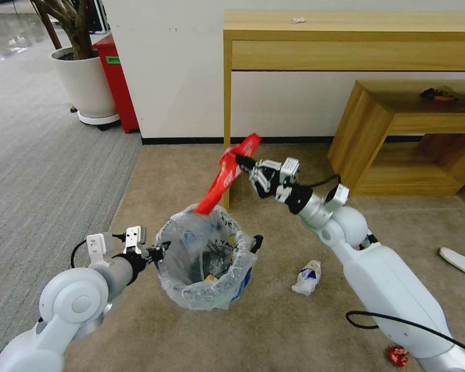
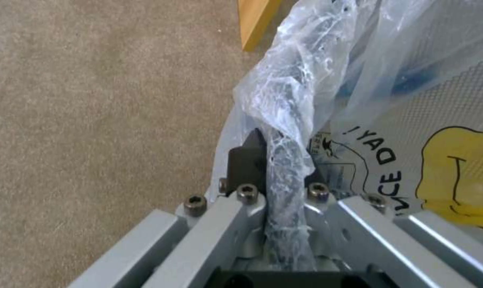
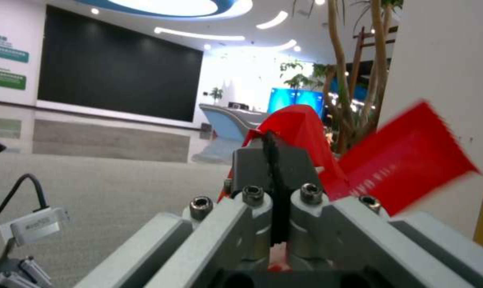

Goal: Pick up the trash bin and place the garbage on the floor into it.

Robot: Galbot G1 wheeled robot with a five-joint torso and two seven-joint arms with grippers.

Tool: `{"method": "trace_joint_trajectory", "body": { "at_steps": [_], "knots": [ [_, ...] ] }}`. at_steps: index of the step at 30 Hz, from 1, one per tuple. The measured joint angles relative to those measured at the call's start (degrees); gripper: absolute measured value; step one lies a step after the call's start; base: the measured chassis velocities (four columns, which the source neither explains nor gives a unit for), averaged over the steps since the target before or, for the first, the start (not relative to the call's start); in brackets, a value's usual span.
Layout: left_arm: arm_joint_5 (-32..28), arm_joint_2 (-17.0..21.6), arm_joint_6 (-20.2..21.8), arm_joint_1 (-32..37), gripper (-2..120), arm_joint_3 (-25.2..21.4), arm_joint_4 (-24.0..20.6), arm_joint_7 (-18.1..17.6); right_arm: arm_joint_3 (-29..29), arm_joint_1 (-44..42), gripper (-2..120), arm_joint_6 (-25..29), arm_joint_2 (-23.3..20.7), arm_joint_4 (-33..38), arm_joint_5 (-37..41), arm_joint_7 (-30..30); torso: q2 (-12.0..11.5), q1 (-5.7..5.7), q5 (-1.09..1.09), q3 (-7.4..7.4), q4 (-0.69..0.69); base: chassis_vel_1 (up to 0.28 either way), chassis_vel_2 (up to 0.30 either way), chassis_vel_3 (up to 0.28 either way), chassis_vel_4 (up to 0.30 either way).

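Dangling above the trash bin [image 1: 206, 258], red wrapper [image 1: 227, 173] pinched in right claw [image 1: 243, 161]; left claw [image 1: 159, 253] clamping rim

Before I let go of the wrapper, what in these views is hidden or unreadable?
- Trash bin contents: head view, blurred by the crinkled liner.
- Red wrapper print: too small in head view, blurred in right wrist view; right gripper covers its pinched part.
- Bin rim in left gripper: liner wraps it.
- White slipper: cut by head view's edge.
- Small red litter: unidentifiable.
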Motion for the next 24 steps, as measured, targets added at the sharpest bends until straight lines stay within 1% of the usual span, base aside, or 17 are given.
{"method": "trace_joint_trajectory", "body": {
  "at_steps": [12,24],
  "knots": [
    [0.14,0.13,0.0,-0.26,0,-0.19,0.75,0.01,0.01,1.09,0,0.08,-0.65,2.15,1.84,-0.62,0.0,0.0,-0.01,0.0,0.01,0.0,0.0,0.0,0.0],
    [0.0,-0.19,0.0,-0.22,0,-0.85,0.04,0.23,-1.06,-3.14,0,0.88,-1.48,1.4,-1.48,-2.86,0.0,0.0,0.0,0.0,0.0,0.0,0.0,0.0,0.0]
  ]
}}
